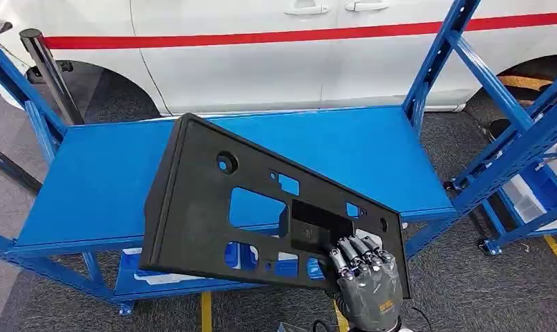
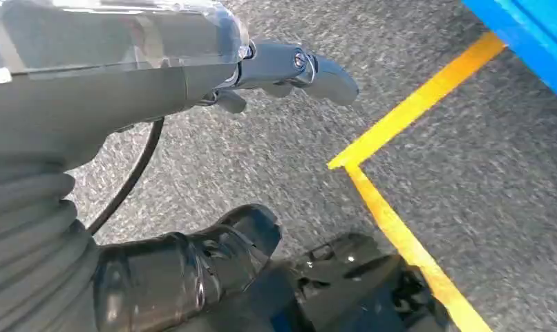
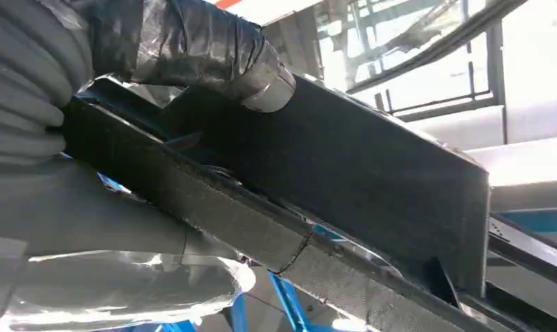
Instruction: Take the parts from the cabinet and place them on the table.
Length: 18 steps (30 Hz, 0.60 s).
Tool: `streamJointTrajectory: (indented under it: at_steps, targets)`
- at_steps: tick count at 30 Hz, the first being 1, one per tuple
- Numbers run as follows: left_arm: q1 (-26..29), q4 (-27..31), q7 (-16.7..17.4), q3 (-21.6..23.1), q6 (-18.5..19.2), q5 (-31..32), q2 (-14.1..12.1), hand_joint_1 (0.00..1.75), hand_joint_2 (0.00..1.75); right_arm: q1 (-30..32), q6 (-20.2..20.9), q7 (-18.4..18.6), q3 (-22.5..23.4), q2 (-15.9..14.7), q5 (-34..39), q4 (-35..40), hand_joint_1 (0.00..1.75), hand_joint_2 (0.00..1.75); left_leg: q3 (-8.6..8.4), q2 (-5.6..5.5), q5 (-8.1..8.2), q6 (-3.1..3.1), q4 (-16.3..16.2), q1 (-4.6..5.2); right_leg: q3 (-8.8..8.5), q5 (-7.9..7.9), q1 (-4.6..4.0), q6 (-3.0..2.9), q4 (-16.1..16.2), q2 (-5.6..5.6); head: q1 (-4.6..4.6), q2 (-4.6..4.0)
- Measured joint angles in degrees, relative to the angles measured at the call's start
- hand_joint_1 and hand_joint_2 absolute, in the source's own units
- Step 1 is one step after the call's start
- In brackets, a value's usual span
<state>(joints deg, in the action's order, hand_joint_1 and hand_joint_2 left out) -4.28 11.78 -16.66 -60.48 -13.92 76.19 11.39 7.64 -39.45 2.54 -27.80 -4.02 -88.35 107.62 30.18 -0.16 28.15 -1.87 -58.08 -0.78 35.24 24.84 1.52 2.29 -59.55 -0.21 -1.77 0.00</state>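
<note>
A large flat black plastic part (image 1: 213, 214) with several cut-outs is held tilted in the air in front of the blue cabinet shelf (image 1: 103, 180). My right hand (image 1: 364, 277) grips it at its lower right corner, fingers over the top face. In the right wrist view the thumb (image 3: 213, 48) presses on the part's dark edge (image 3: 372, 180). My left hand (image 2: 289, 69) hangs over the grey floor with its fingers apart and nothing in it.
The blue cabinet (image 1: 428, 76) has slanted uprights at both sides and a lower shelf (image 1: 158, 277) with white items. A white car with a red stripe (image 1: 262, 34) stands behind it. Yellow floor lines (image 2: 400, 124) run near my feet. A second blue rack (image 1: 538, 173) is at the right.
</note>
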Motion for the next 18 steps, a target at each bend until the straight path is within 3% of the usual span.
streamJointTrajectory:
  at_steps: [2,4,5,6,7,9,10,11,12,14,15,16,17,18]
  targets:
    - [-0.13,0.00,0.02,0.00,0.02,0.02,0.02,0.00,1.75,0.02,0.00,0.00,0.00,0.00,0.07,0.00,1.75,1.75,0.85,0.12,-0.76,-0.88,-0.01,0.11,2.10,5.00,-0.05,0.17,-5.20,0.07,0.00,0.00]
    - [-0.10,0.00,0.02,0.00,0.02,0.02,0.02,0.00,1.75,0.12,0.00,-0.04,0.00,0.00,0.13,0.00,1.75,1.75,1.90,0.17,-1.39,-1.12,-0.11,0.41,5.37,9.78,-0.22,0.34,-14.18,0.08,0.00,0.00]
    - [-0.06,0.00,0.02,-0.02,0.04,0.02,0.02,0.00,1.75,0.15,0.00,-0.04,0.00,-0.02,0.22,0.00,1.75,1.75,2.45,0.21,-1.69,-1.18,-0.20,0.66,6.11,10.65,-0.27,0.28,-17.02,0.08,0.00,0.00]
    - [0.01,0.00,0.02,-0.02,0.04,0.02,0.02,0.00,1.75,0.19,0.00,-0.04,0.00,-0.02,0.26,-0.02,1.75,1.75,2.83,0.21,-1.95,-1.22,-0.27,0.86,5.31,10.10,-0.32,0.10,-16.63,0.08,0.02,0.00]
    - [0.02,0.00,0.02,-0.02,0.04,0.04,0.02,0.00,1.75,0.22,0.00,-0.04,0.00,-0.02,0.33,-0.02,1.75,1.75,3.14,0.21,-2.15,-1.24,-0.28,1.09,3.15,8.52,-0.46,-0.29,-13.62,0.08,0.00,0.00]
    - [-0.01,0.00,0.02,-0.02,0.04,0.04,0.08,0.00,1.75,0.20,0.00,-0.04,0.00,0.00,0.39,0.00,1.75,1.75,3.39,0.10,-2.60,-1.16,-0.29,1.38,-3.58,4.70,-1.22,-1.64,-3.17,0.12,0.02,0.00]
    - [0.01,0.00,0.02,-0.02,0.04,0.04,0.22,0.00,1.75,0.14,0.00,-0.04,0.00,0.00,0.44,0.00,1.75,1.75,3.43,0.11,-2.78,-1.04,-0.29,1.31,-5.71,5.07,-1.67,-2.67,0.92,0.05,0.02,0.00]
    - [-0.03,0.00,0.09,-0.02,0.04,0.04,0.28,0.00,1.75,0.21,0.00,-0.13,0.00,0.00,0.46,0.00,1.75,1.75,3.59,0.12,-2.94,-0.70,-0.48,1.67,-5.75,4.52,-1.76,-2.66,1.36,-0.28,0.04,0.00]
    - [-0.05,0.00,0.09,-0.02,0.04,0.04,0.28,0.00,1.75,0.20,0.00,-0.15,0.00,-0.02,0.55,0.09,1.75,1.75,3.77,0.20,-3.15,-0.34,-0.43,1.41,-5.51,4.33,-1.97,-2.68,1.33,-0.29,-0.02,0.00]
    - [-0.09,0.00,0.09,-0.02,0.09,0.04,0.37,0.00,1.75,0.29,0.00,-0.31,0.00,0.00,0.63,0.15,1.75,1.75,3.72,0.41,-3.72,0.32,-0.03,1.25,-5.29,3.73,-2.11,-3.19,1.53,-0.14,0.02,0.00]
    - [-0.06,0.00,-0.02,-0.04,0.11,0.02,0.31,0.00,1.75,0.28,0.00,-0.57,0.00,0.02,0.79,0.18,1.75,1.75,3.88,0.38,-3.58,0.65,-0.35,1.56,-5.32,2.76,-1.06,-3.44,2.58,-0.24,-0.02,0.00]
    - [-0.07,0.00,-0.02,-0.09,0.11,0.02,0.31,0.00,1.75,0.23,0.00,-0.77,0.00,0.02,0.90,0.18,1.75,1.75,4.55,0.21,-2.12,0.97,-1.35,1.41,-5.15,2.30,-1.11,-3.66,2.94,-0.44,0.04,0.00]
    - [-0.01,0.00,-0.02,-0.11,0.15,0.02,0.31,0.00,1.75,0.24,0.00,-0.89,0.00,0.11,1.05,0.18,1.75,1.75,5.60,0.17,0.54,1.26,-4.10,1.24,-4.66,1.88,-1.04,-4.06,2.93,-0.46,0.11,0.00]
    - [0.03,0.00,-0.02,-0.11,0.20,0.02,0.31,0.00,1.75,0.30,0.00,-1.05,0.00,0.20,1.20,0.18,1.75,1.75,7.19,0.18,3.38,1.62,-8.39,0.93,-4.09,1.57,-1.04,-3.98,2.86,-0.49,0.13,0.00]
